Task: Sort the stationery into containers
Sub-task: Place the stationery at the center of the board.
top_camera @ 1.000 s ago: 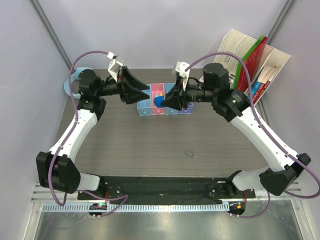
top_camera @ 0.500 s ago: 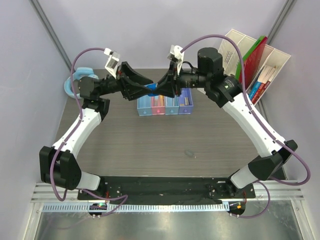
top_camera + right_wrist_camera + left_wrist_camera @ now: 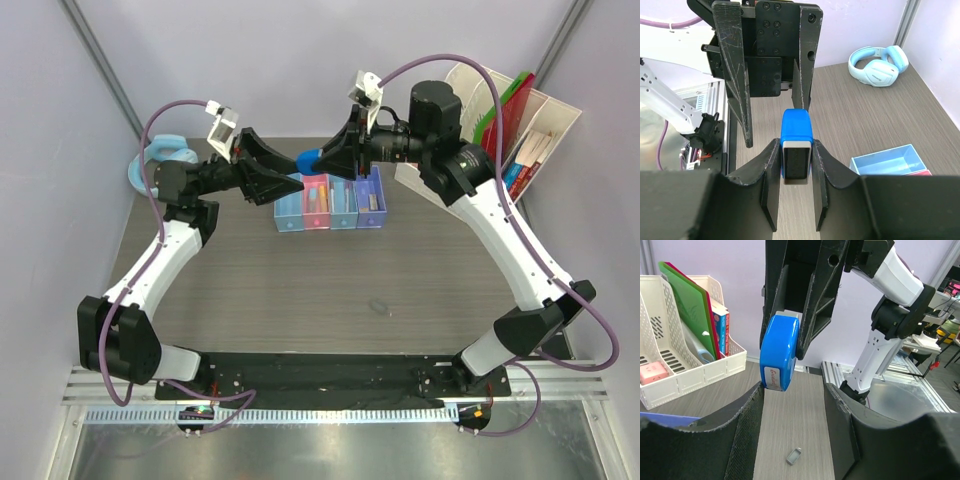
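Note:
My right gripper (image 3: 322,160) is shut on the blue block (image 3: 308,160) and holds it in the air above the back of the row of containers (image 3: 330,205). In the right wrist view the block (image 3: 796,125) sits clamped between my right gripper's (image 3: 795,144) fingers. My left gripper (image 3: 296,183) is open and empty, pointing at the block from the left. In the left wrist view the block (image 3: 780,352) hangs just ahead of my left gripper (image 3: 792,390). A small grey eraser (image 3: 381,306) lies on the table and also shows in the left wrist view (image 3: 794,456).
The cream file organiser (image 3: 510,120) with red and green folders stands at the back right. Light blue headphones (image 3: 160,160) lie at the back left and also show in the right wrist view (image 3: 879,67). The end blue bin (image 3: 888,160) shows beside my right fingers.
My right gripper has lifted the blue block up from the bins and back toward the left gripper. My left gripper has swung in to face the block.

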Motion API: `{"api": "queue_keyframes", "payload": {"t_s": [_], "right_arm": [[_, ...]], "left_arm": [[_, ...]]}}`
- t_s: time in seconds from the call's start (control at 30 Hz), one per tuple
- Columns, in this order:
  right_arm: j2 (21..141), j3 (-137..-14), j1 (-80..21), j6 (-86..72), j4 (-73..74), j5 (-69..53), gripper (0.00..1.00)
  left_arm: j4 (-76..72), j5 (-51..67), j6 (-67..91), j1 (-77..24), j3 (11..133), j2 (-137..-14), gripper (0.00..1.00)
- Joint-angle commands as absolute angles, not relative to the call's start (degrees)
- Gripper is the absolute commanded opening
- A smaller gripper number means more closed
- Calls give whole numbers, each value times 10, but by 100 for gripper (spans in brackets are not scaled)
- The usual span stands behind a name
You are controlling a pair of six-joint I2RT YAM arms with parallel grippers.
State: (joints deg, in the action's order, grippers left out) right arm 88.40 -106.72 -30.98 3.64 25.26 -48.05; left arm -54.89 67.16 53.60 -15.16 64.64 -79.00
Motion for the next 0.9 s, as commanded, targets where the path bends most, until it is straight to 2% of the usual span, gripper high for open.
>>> {"api": "queue_keyframes", "payload": {"t_s": [0.0, 0.87], "right_arm": [[881, -1073, -310, 26, 223, -492, 2], [893, -1049, -311, 1, 196, -509, 2]], "left_arm": [[-586, 671, 547, -153, 663, -780, 52], [-592, 661, 540, -149, 677, -809, 48]]}}
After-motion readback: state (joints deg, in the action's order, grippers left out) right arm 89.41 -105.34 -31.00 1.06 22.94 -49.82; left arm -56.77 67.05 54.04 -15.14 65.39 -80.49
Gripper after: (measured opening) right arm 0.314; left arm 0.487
